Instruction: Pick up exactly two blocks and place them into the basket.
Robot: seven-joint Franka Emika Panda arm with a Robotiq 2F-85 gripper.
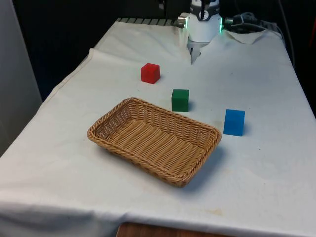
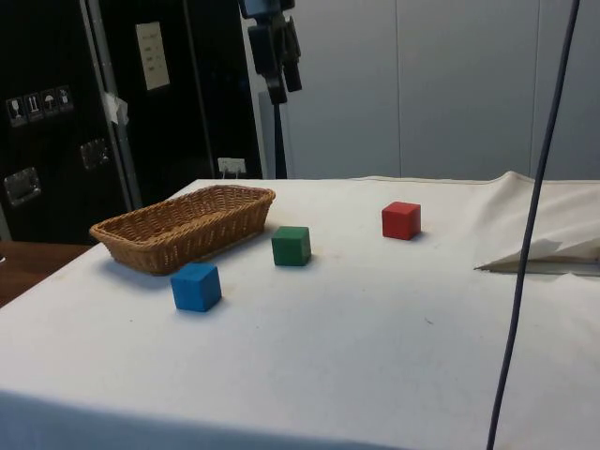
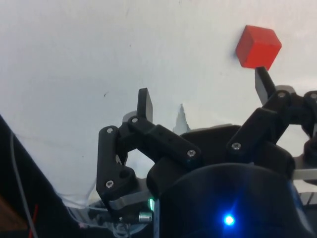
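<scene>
The black two-finger gripper (image 3: 205, 96) has jointed plastic linkages fastened with silver screws and flat dark fingers (image 3: 145, 105). The white rounded arm housing (image 1: 204, 27) carries green lights at its sides.

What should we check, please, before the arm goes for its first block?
1. Gripper open and holding nothing: ok, fingers stand wide apart in the wrist view.
2. Basket holds no blocks yet: ok, three still to place.
3. Red block, green block and blue block each stand apart on the cloth, with room around them for the fingers: ok.
4. Gripper lined up over a block: not ok, the red block sits off beside one finger in the wrist view.
5. Gripper height above the cloth: ok, well clear of the blocks.
</scene>
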